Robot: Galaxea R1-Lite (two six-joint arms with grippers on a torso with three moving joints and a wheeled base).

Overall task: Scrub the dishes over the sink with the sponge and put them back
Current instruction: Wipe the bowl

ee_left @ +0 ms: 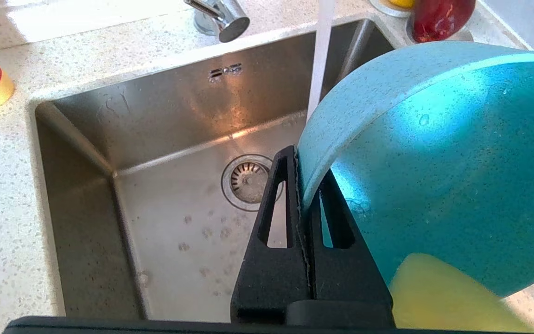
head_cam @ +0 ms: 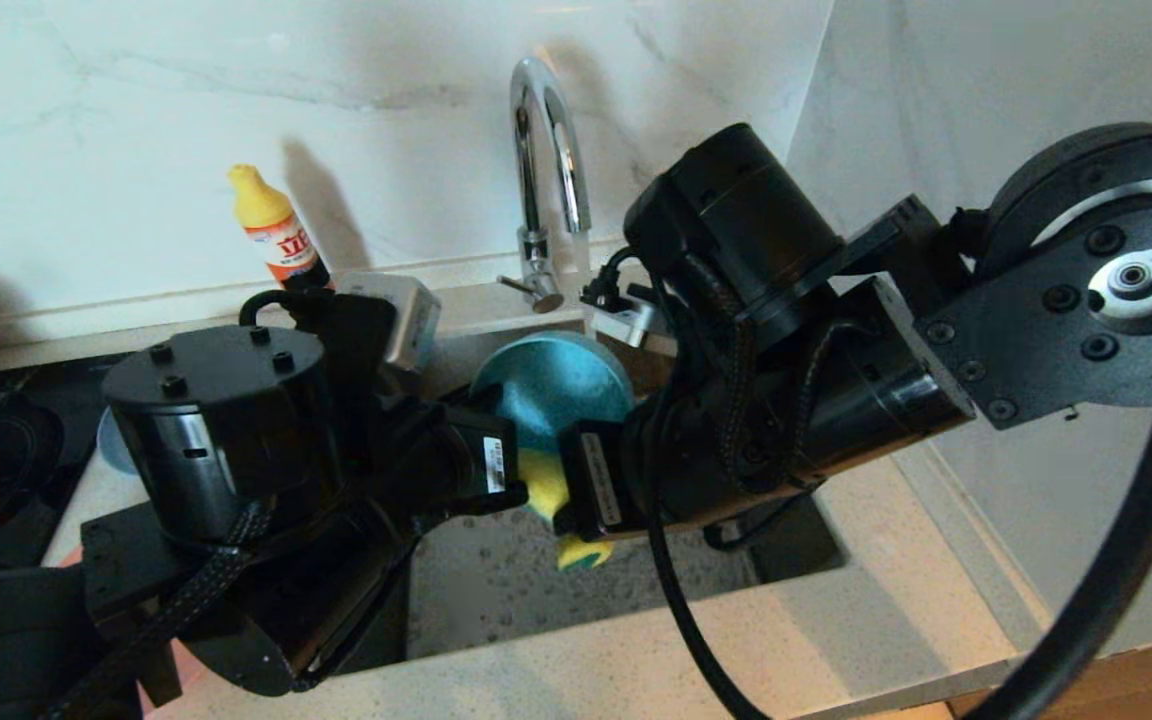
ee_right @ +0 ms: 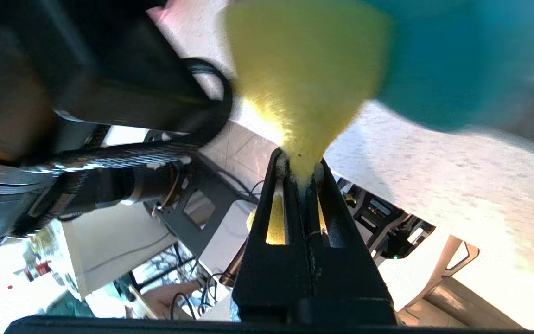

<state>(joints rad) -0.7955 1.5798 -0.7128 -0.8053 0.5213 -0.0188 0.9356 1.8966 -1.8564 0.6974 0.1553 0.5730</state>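
Teal bowl, rim pinched in the left end effector above the sink, tilts against the yellow sponge clamped by the right end effector.

- We see a teal round bowl with a matt, finely speckled skin that looks like plastic, beaded with a few water drops.
- The square stainless-steel sink is brushed metal with a dull sheen, water-spotted on its floor.
- At 12 o'clock from the sink in the head view, the arched chrome tap is mirror-glossy.
- The yellow sponge looks soft, porous and fuzzy.
- The pale stone-like countertop is smooth and speckled.
- The black gripper fingers look like matt, slightly grainy plastic.
- The white marble-look wall is smooth and faintly veined.
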